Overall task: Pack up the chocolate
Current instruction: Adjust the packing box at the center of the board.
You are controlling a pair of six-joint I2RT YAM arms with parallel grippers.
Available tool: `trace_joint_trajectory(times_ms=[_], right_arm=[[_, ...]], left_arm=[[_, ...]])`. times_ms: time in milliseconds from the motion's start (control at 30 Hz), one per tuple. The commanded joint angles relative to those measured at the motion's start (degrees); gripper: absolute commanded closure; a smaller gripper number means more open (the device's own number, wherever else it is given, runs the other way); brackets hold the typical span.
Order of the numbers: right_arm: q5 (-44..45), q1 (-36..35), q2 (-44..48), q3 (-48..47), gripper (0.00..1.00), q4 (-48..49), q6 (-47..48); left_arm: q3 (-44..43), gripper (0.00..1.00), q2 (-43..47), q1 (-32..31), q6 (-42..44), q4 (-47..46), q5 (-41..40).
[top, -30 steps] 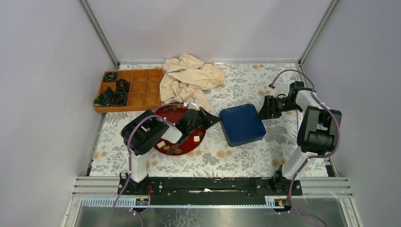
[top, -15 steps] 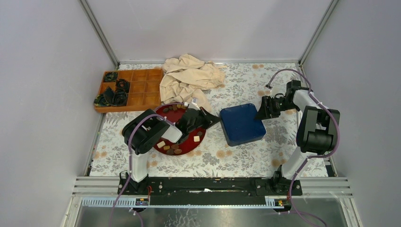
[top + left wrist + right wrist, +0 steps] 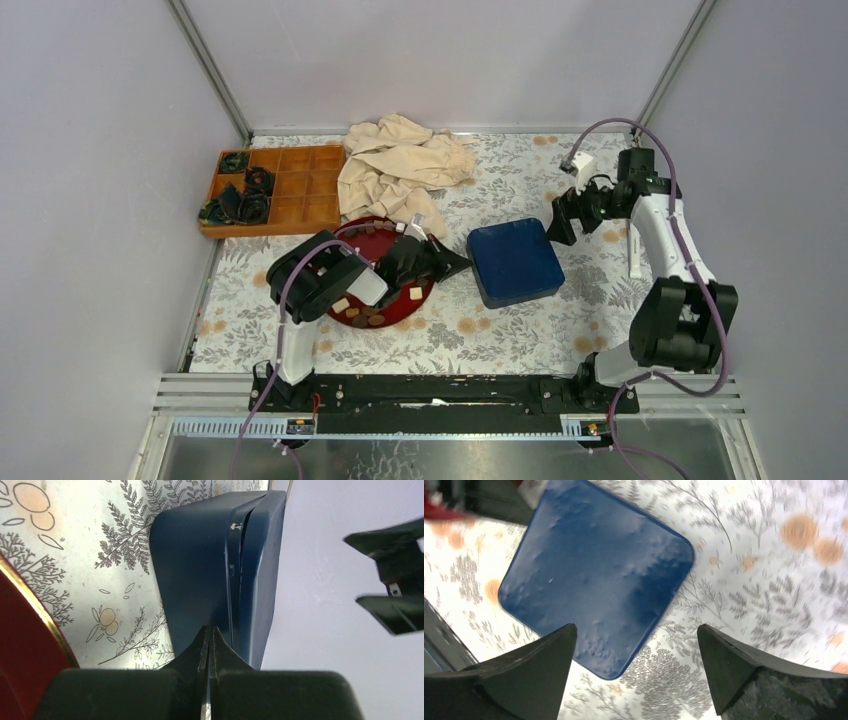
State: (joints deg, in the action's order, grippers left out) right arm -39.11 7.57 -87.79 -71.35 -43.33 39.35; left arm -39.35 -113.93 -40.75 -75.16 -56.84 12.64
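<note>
The chocolate, small brown and cream pieces, lies on a round red plate left of centre. A closed dark blue box sits at the centre. My left gripper is shut and empty, low over the plate's right edge, its tip close to the box's left side; whether it touches the box cannot be told. In the left wrist view the tip points at the box's side. My right gripper is open and empty, raised above the box's far right corner.
An orange divided tray with dark paper cups stands at the back left. A crumpled beige cloth lies behind the plate. Grey walls close in the left, back and right sides.
My right arm has lifted and swung back and to the right, away from the box's right side. My left gripper has shifted slightly right toward the box.
</note>
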Motion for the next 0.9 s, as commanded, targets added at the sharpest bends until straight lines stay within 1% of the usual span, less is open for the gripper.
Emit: trace_joint_trajectory(times_ms=[0,33,100,133,167,200,267,367,433,467,500,533,600,667,733,800,867], right_arm=[[-13.6,-0.3,9.0,5.2,0.00,-11.7,38.3],[-15.6,-0.3,10.9,8.4,0.00,-14.0,47.9],[-17.6,-0.6,14.1,14.6,0.00,-16.5,64.1],[-17.6,-1.2,15.0,16.9,0.00,-16.9,69.5],[-16.2,-2.3,15.2,18.4,0.00,-16.8,72.5],[-15.6,-3.1,15.2,18.9,0.00,-16.0,72.7],[-15.5,-3.3,14.3,18.2,0.00,-12.2,66.4],[-11.0,-3.2,11.0,14.7,0.00,-11.0,63.4],[-10.5,-2.4,8.6,12.3,0.00,-9.3,58.4],[-11.4,-1.5,7.4,10.5,0.00,-6.9,52.0],[-11.8,-0.8,5.9,8.3,0.01,-3.8,42.4],[-12.1,-0.3,4.2,5.6,0.02,-2.5,34.1],[-12.7,0.3,0.8,2.3,0.03,-1.3,20.9],[-12.4,0.2,-2.0,1.5,0.06,0.5,9.4],[-9.4,0.2,-3.3,2.9,0.07,4.7,-1.8],[-5.6,0.2,-4.2,4.6,0.07,7.9,-7.5],[-3.2,0.2,-5.9,5.7,0.08,9.5,-10.7]], left_arm=[[0.6,0.99,-0.8,0.1,-0.1,-5.3,1.0],[0.8,0.99,-0.6,0.1,0.1,-5.8,0.8],[1.4,0.98,-0.2,0.1,0.8,-7.1,0.0],[1.8,0.98,0.0,0.2,1.2,-8.3,-0.5],[2.3,0.98,0.2,0.2,1.4,-9.2,-1.0],[2.6,0.98,0.3,0.2,1.6,-10.0,-1.4],[3.2,0.97,0.6,0.4,1.9,-11.3,-1.6],[2.7,0.96,0.7,0.7,3.2,-10.7,-1.1],[2.1,0.96,0.8,1.0,4.4,-9.6,-0.8],[1.9,0.96,0.9,1.2,4.9,-9.2,-0.6],[1.9,0.95,0.8,1.3,5.3,-9.2,-0.5],[1.9,0.95,0.8,1.5,5.5,-9.2,-0.3],[1.7,0.95,0.5,1.7,5.7,-9.3,-0.1],[1.5,0.94,0.0,1.9,5.6,-9.8,0.5],[1.1,0.94,-0.5,1.9,5.4,-10.4,0.9],[0.6,0.94,-0.9,1.9,5.6,-10.2,1.4],[0.1,0.94,-1.1,1.9,5.8,-10.0,1.7]])
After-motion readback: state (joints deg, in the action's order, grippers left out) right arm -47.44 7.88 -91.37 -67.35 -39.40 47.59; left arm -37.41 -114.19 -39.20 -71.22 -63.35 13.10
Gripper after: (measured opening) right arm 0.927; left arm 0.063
